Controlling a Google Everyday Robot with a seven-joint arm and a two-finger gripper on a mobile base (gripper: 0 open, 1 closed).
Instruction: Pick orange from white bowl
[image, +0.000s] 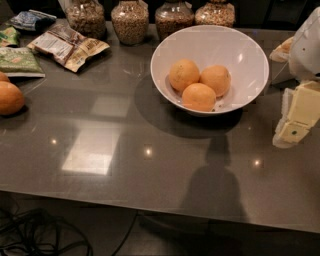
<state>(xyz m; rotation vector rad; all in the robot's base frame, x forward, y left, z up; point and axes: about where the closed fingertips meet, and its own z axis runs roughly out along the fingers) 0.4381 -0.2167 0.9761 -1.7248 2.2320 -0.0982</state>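
Observation:
The white bowl stands on the grey table at the back, right of centre. Three oranges lie in it: one at the left, one at the right, one in front. My gripper hangs at the right edge of the view, to the right of the bowl and a little nearer than it, above the table and apart from the oranges. It holds nothing that I can see.
Several glass jars of grain line the back edge behind the bowl. Snack packets lie at the back left. Two more oranges sit at the left edge. The table's front edge runs across the bottom, with cables below.

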